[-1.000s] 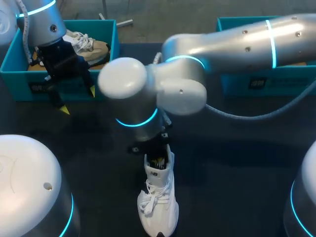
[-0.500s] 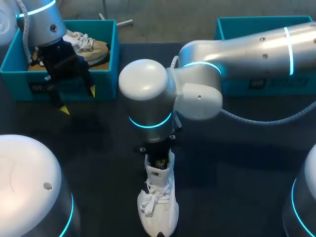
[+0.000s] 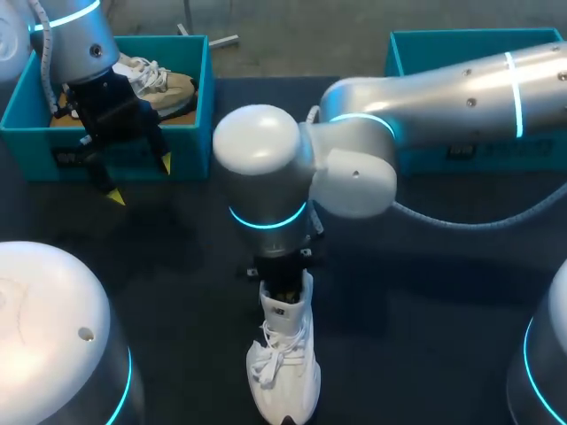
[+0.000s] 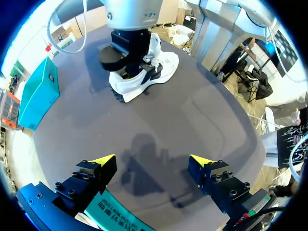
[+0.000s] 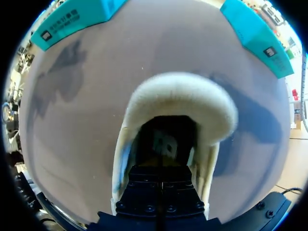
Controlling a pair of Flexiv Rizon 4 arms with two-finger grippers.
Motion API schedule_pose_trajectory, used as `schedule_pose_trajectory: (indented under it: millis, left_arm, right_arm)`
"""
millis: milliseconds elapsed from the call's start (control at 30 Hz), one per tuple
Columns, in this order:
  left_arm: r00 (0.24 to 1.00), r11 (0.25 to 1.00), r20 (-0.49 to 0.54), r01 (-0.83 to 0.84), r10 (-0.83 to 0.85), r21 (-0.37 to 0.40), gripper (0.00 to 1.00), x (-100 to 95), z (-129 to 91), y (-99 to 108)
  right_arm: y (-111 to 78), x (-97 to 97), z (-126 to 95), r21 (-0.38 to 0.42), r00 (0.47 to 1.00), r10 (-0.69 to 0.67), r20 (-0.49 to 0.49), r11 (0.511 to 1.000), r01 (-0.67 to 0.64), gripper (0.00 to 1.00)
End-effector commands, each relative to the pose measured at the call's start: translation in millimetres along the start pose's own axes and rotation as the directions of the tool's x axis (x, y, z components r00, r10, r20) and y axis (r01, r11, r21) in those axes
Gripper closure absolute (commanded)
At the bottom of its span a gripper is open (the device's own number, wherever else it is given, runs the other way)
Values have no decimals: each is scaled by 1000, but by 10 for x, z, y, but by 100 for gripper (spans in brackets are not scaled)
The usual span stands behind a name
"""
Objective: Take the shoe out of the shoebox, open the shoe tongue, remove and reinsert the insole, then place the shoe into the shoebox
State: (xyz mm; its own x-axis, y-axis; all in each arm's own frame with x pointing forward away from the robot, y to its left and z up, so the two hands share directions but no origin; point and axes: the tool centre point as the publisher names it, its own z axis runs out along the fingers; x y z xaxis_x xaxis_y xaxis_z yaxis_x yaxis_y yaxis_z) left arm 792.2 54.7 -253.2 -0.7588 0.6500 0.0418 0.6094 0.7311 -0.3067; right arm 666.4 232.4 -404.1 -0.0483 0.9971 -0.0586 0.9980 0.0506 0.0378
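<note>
- A dark table (image 3: pixel 425 266) is seen under everything.
- The right arm (image 3: pixel 443 88) is stretched in from the right, past the middle, and bent down over the white shoe (image 3: pixel 288 363).
- The left arm (image 3: pixel 75 35) is held above the left shoebox (image 3: pixel 27 115).
- A right shoebox (image 3: pixel 425 40) is set at the far right, partly hidden by the arm.
- The white shoe is stood on the table, out of both boxes, near the front middle.
- A tan shoe (image 3: pixel 164 84) is laid inside the left shoebox.
- The left claw (image 4: pixel 153 163) is spread wide above the table, and nothing is held.
- The right claw (image 3: pixel 282 276) is pushed into the white shoe's opening; it is closed.
</note>
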Motion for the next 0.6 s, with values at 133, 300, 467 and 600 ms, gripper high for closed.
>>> schedule_pose_trajectory:
  millis: [133,300,467,600]
  left_arm:
    - [1000,1000,0,1,-1,-3,0,8,2,-1]
    - [1000,1000,0,1,-1,-3,0,8,2,-1]
    - [1000,1000,0,1,-1,-3,0,8,2,-1]
    - [1000,1000,0,1,-1,-3,0,8,2,-1]
  right_arm:
    - [-82,-26,-101,-35,819,574,-8,818,-574,100]
    - [-100,-48,-313,-38,829,559,-8,828,-559,100]
    - [-103,-77,-483,2,854,520,-24,854,-521,100]
    - [-110,-106,-517,47,871,492,-12,870,-491,100]
